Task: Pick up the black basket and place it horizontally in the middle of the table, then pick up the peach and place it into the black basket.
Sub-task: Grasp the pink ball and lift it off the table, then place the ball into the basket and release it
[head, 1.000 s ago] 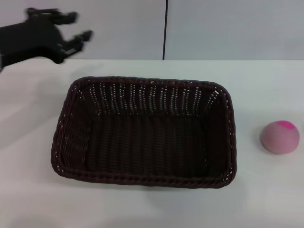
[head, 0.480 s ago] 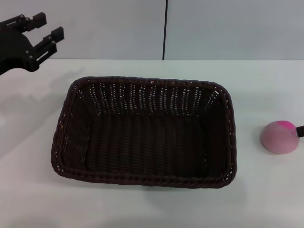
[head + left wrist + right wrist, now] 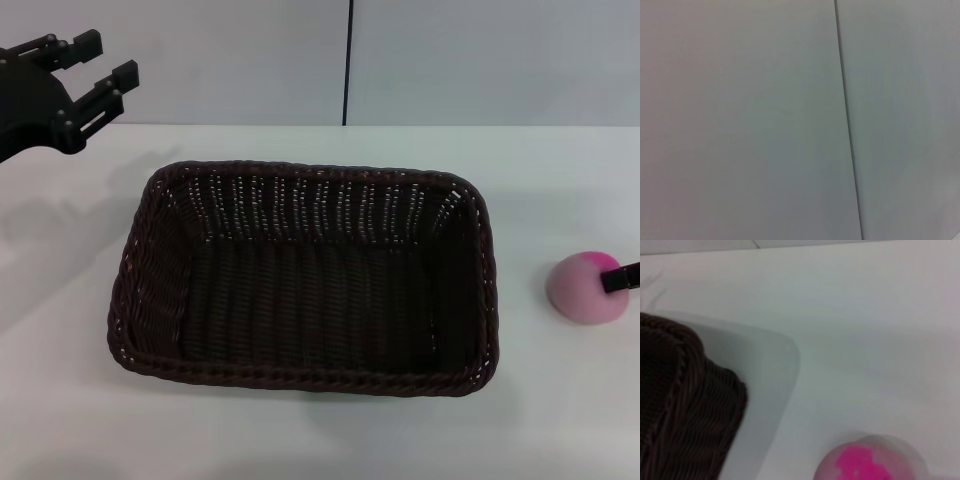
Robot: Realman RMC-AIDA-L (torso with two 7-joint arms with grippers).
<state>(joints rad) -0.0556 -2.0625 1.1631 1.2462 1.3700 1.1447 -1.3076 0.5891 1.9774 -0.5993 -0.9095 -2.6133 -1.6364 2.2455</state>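
The black basket (image 3: pixel 305 280) lies lengthwise across the middle of the white table (image 3: pixel 300 440), empty. One corner of it also shows in the right wrist view (image 3: pixel 680 405). The peach (image 3: pixel 588 288), pale pink with a magenta patch, rests on the table to the right of the basket, and also shows in the right wrist view (image 3: pixel 870 462). My right gripper (image 3: pixel 622 278) shows only as a dark fingertip at the right edge, over the peach. My left gripper (image 3: pixel 95 75) is open and empty, raised above the far left of the table.
A grey wall with a dark vertical seam (image 3: pixel 348 60) stands behind the table. The left wrist view shows only that wall (image 3: pixel 740 120).
My right gripper's fingertip has come further in from the right edge, over the peach. My left gripper has turned and shifted slightly to the left.
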